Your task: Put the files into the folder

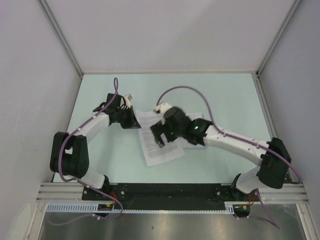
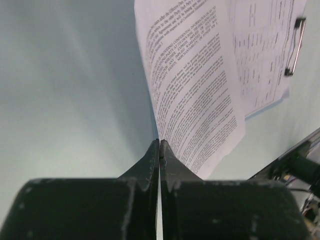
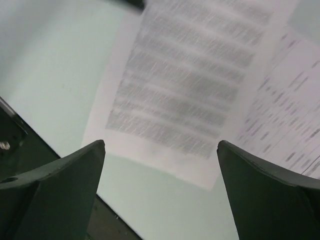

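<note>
A: Left gripper (image 2: 159, 146)?
B: Pressed tight, no gap. Edge of files (image 2: 195, 90) running straight up from the tips; pinched or just touching, cannot tell.
A: Right gripper (image 3: 161, 167)?
B: Spread wide, hovering above a printed sheet, nothing held.
A: Folder (image 2: 274, 99)?
B: Pale-blue sliver ahead-right of the left tips, under a table-printed sheet, metal clip (image 2: 295, 47) near its far edge.
A: Writing?
B: Dense black paragraphs, some in capitals; too small to read reliably.

Matt paper files (image 2: 195, 90) — smooth mint tabletop (image 2: 65, 100).
</note>
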You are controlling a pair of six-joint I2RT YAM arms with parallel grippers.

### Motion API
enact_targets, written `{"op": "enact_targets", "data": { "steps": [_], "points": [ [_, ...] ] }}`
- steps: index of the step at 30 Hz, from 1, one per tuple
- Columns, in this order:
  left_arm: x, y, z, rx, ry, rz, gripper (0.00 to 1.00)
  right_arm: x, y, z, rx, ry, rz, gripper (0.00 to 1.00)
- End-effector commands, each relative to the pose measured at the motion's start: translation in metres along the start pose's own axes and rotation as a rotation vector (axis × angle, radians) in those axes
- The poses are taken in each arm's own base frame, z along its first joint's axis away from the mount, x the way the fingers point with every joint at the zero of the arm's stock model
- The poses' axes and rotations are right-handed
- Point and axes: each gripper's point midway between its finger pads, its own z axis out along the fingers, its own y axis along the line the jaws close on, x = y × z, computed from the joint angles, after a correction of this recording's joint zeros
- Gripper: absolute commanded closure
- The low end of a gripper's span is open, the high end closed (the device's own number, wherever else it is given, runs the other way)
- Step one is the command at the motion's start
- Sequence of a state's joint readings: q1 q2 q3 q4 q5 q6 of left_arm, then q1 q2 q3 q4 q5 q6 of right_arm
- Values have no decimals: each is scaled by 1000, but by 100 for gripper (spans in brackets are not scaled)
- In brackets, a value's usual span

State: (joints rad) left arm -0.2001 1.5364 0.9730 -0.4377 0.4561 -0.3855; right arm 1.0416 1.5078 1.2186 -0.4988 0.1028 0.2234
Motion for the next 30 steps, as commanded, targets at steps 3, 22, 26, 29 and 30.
{"op": "enact_targets", "data": {
  "steps": [3, 22, 26, 29, 30],
  "points": [
    [33, -18, -20, 113, 52, 161, 100, -62, -82, 14, -202, -255, 79, 1],
    [36, -99, -39, 275, 74, 429, 100, -74, -101, 42, -586, -365, -343, 4],
    [36, -103, -42, 256, 81, 460, 100, -69, -94, 43, -641, -349, -387, 9],
    [35, -101, -41, 227, 103, 466, 100, -67, -88, 47, -637, -350, -433, 10],
    [36, -105, -40, 230, 110, 472, 100, -67, -89, 49, -628, -350, -441, 9]
  ]
}}
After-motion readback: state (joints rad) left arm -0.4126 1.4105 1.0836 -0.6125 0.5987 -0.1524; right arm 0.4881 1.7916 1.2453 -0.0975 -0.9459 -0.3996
